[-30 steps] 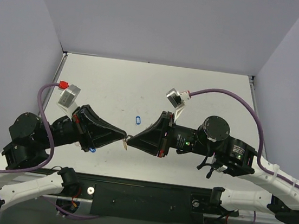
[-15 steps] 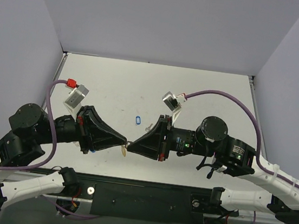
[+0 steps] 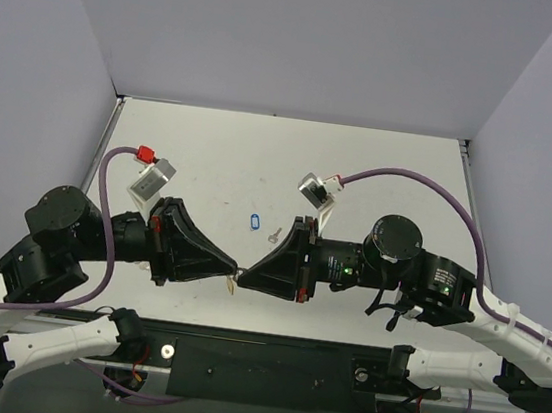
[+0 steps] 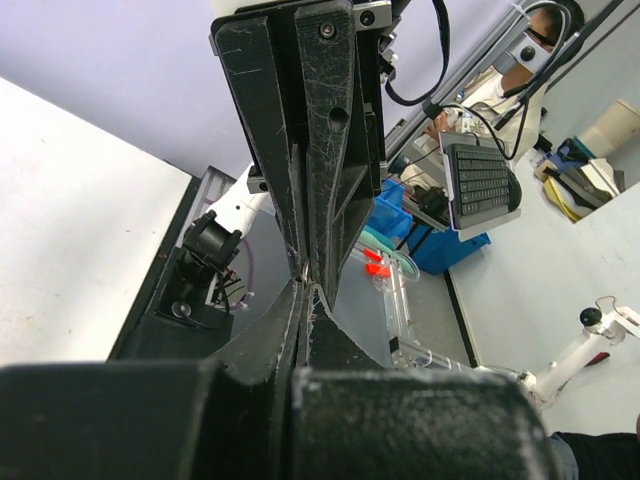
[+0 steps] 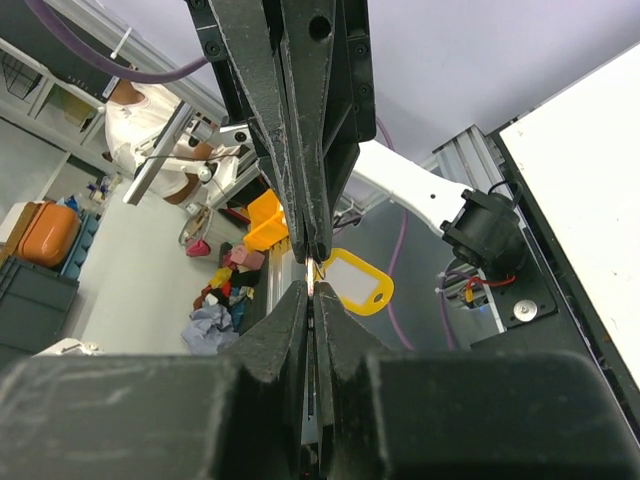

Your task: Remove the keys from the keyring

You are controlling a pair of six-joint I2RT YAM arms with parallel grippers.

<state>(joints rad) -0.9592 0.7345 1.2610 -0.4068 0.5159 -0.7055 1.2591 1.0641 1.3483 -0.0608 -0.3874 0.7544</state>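
My two grippers meet tip to tip above the near middle of the table. The left gripper point(image 3: 233, 265) and the right gripper point(image 3: 243, 274) are both shut on the keyring's thin metal ring point(image 5: 313, 271). The keyring's yellow tag point(image 5: 356, 283) hangs free beside the tips and shows as a pale speck point(image 3: 233, 284) from above. In the left wrist view only a sliver of the ring point(image 4: 306, 268) shows between my pinched tips point(image 4: 305, 287) and the right arm's fingers point(image 4: 325, 150). One small silver key point(image 3: 274, 234) lies loose on the table behind the grippers.
A small blue tag point(image 3: 256, 222) lies on the table point(image 3: 381, 169) just left of the loose key. Grey walls close in the left, back and right sides. The black base rail point(image 3: 267, 362) runs along the near edge under both arms.
Both grippers have stayed shut and slid slightly nearer, still joined at the tips. The left wrist swung right. The loose key came into view as the right gripper drew off it.
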